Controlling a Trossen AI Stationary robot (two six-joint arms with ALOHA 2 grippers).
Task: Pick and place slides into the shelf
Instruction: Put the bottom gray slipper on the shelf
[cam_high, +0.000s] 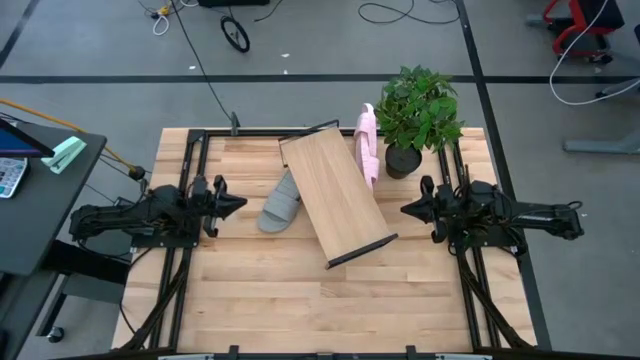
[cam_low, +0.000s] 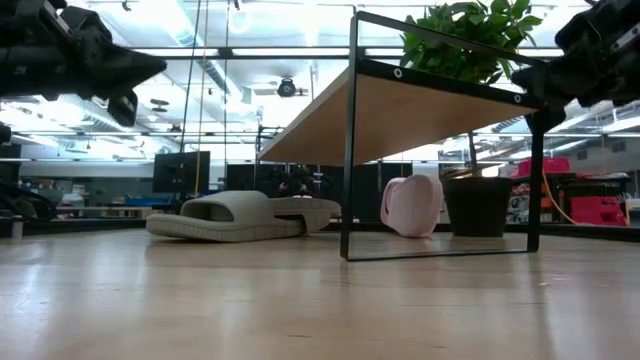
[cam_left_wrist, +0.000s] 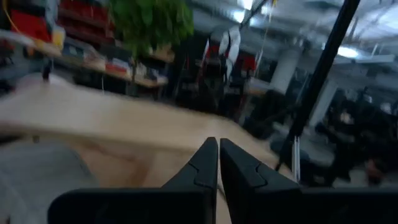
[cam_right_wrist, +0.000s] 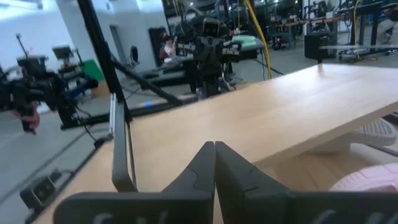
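The shelf (cam_high: 337, 194), a light-wood board on a thin black frame, stands slanted at the table's middle. Its legs (cam_low: 349, 160) rest on the tabletop. A grey slide (cam_high: 279, 205) lies on the table at the shelf's left side, partly under the board (cam_low: 240, 215). A pale pink slide (cam_high: 367, 146) lies on edge along the shelf's right side, by the plant pot (cam_low: 412, 205). My left gripper (cam_high: 240, 204) hovers shut left of the grey slide. My right gripper (cam_high: 405, 209) hovers shut right of the shelf. Both hold nothing.
A potted green plant (cam_high: 417, 115) stands at the far right of the table, next to the pink slide. Black rails (cam_high: 185, 250) run along the table's left and right sides. Bare tabletop (cam_high: 300, 300) lies near the front edge.
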